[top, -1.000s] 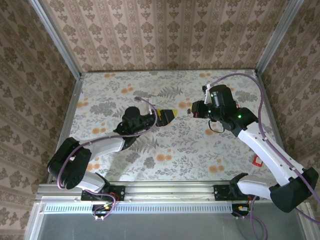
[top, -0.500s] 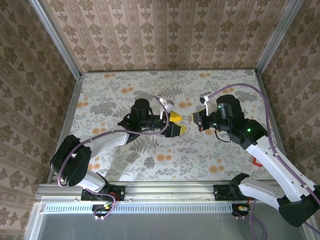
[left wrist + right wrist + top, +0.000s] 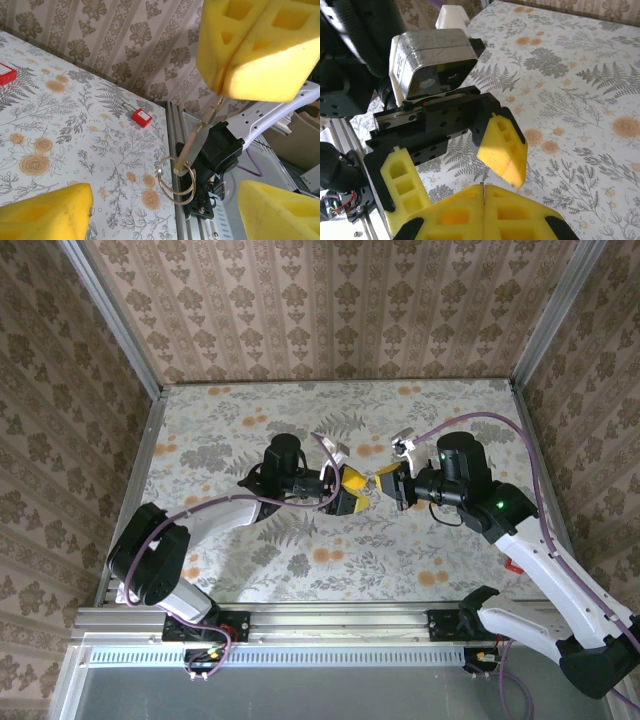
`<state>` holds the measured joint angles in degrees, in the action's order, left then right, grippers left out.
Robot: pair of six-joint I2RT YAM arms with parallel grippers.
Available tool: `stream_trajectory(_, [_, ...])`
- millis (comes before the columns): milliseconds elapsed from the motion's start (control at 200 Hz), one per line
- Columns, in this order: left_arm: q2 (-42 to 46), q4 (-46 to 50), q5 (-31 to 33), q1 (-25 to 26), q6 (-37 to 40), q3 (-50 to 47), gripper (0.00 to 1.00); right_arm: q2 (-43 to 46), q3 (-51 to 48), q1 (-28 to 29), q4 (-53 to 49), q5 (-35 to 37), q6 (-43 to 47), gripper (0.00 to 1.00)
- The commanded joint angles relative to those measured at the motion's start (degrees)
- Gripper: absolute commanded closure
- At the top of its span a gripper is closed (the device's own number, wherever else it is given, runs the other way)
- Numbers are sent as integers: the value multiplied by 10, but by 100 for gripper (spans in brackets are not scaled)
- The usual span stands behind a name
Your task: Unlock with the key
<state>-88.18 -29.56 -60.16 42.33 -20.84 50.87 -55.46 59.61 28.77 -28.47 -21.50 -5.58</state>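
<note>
Both arms have met mid-table: right gripper [image 3: 383,483] pinches one key [image 3: 196,144], left gripper [image 3: 352,490] fingers spread; two red padlocks [image 3: 141,117] [image 3: 6,73] lie apart.

This looks like a robotics lab test cell, not a home. The desk [image 3: 230,540], under a flowered cover, is closed in by patterned panels [image 3: 330,310] set between bare aluminium posts [image 3: 112,315]. The left arm [image 3: 215,515] and the right arm [image 3: 540,550] are bolted to a metal rail [image 3: 340,620], with purple cables [image 3: 475,417] along them. The left pincer [image 3: 355,490] and the right pincer [image 3: 379,483] wear yellow foam pads.
</note>
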Motion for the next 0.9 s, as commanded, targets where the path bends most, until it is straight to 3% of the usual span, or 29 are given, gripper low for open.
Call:
stream_trajectory(0, [-6, -2, -33, -4, 36, 21, 24, 1, -6, 3, -8, -33, 30, 100])
stream_trajectory(145, [-7, 34, -43, -5, 71, 33, 24, -1, -9, 4, -6, -51, 34, 100])
stream_trajectory(295, [1, -3, -50, -6, 76, 18, 24, -4, -13, 3, -8, -56, 39, 100])
stream_trajectory(585, [-4, -7, -56, -8, 75, 20, 38, -8, -18, 3, -7, -59, 40, 100])
stream_trajectory(895, [-13, -21, -69, -5, 64, 22, 46, -5, -23, 3, 0, -66, 37, 100])
